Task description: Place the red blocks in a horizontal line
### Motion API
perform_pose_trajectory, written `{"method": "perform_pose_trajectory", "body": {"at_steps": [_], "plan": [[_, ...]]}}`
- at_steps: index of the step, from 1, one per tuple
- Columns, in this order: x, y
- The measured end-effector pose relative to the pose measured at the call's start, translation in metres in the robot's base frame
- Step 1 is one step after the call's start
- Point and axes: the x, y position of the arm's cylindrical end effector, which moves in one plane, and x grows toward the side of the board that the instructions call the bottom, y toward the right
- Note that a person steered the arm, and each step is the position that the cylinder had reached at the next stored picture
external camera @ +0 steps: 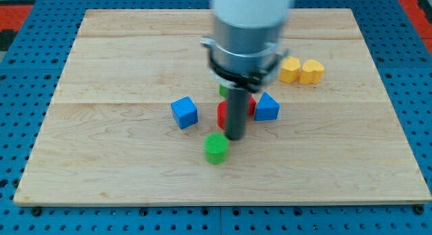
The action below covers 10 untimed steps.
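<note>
Red blocks (222, 114) sit mid-board, mostly hidden behind my tip (234, 136), which ends in a bare rod without a pincer; a green cylinder (216, 148) lies just near-left.

Bright, even light; arm blurred (soft shadows).

Blue cube (184, 112), blue block (267, 107), green cylinder (216, 148), two touching yellow blocks (302, 71) on wooden board (101, 161).

Pale grey cylindrical arm body, black collar, straight dark rod, my tip (234, 137).
</note>
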Motion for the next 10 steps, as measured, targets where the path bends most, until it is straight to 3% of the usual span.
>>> {"method": "perform_pose_trajectory", "body": {"at_steps": [2, 3, 4, 5, 6, 8, 10], "plan": [[-0.001, 0.053], [-0.011, -0.025], [-0.012, -0.063], [-0.035, 0.013], [-0.077, 0.043], [-0.08, 0.093], [-0.066, -0.009]]}}
